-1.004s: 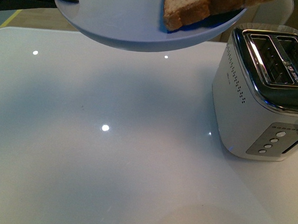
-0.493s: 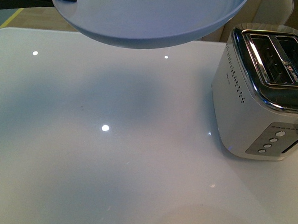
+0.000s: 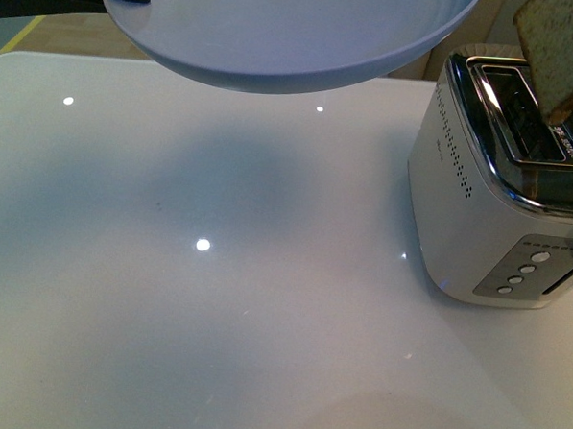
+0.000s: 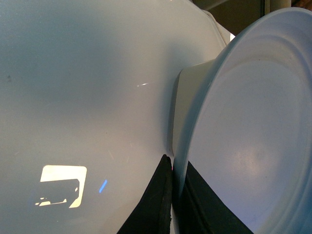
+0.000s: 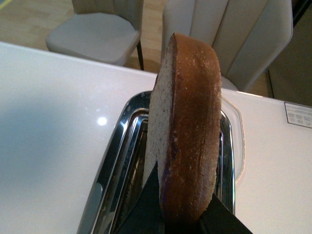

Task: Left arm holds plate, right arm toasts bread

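Above the toaster (image 3: pixel 480 196), at the right edge of the front view, the bread (image 3: pixel 557 51) hangs upright and slightly tilted, its lower corner over the slots (image 3: pixel 522 121). In the right wrist view the right gripper (image 5: pixel 181 214) pinches the slice at its lower end, one dark finger (image 5: pixel 144 212) pressed against each face, with the brown crust turned to the camera. Along the top of the front view the plate (image 3: pixel 286 41) is held in the air over the white table (image 3: pixel 214 316). The left gripper (image 4: pixel 176 165) clamps its rim, one black finger on each side. Two pale chairs (image 5: pixel 97 29) stand beyond the table.
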Tool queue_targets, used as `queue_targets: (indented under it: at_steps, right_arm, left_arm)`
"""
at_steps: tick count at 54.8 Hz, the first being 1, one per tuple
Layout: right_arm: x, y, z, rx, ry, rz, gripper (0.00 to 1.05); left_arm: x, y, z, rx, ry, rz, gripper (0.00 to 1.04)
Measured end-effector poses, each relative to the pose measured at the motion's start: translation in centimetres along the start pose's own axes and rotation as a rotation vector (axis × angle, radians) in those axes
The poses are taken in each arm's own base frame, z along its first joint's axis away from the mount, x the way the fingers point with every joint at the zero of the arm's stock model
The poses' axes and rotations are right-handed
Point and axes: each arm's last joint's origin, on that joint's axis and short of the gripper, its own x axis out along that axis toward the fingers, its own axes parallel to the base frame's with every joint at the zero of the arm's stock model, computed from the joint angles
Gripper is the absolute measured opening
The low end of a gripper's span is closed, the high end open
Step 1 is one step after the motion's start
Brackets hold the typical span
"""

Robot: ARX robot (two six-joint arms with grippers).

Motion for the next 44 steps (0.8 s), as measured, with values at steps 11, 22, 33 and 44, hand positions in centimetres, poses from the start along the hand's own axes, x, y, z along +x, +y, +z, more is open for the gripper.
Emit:
queue_targets:
  at_steps: [11, 22, 33, 44]
  right_arm:
    - [0.6, 0.9, -0.9, -0.044, 0.041, 0.0, 0.03]
    - [1.8, 1.6, -2.3, -0.057, 0.095, 0.015, 0.03]
    - [2.7, 2.2, -3.5, -0.054, 0.15, 0.023, 0.03]
    - [3.2, 2.6, -4.3, -0.059, 0.192, 0.019, 0.03]
  left_arm:
    - [0.0, 0.0, 0.0, 0.0, 0.0, -0.001, 0.03]
    - [0.0, 0.0, 0.0, 0.0, 0.001, -0.003, 0.03]
    - [0.0, 0.0, 0.0, 0.001, 0.0, -0.005, 0.03]
    - [0.0, 0.0, 0.0, 0.002, 0.0, -0.009, 0.03]
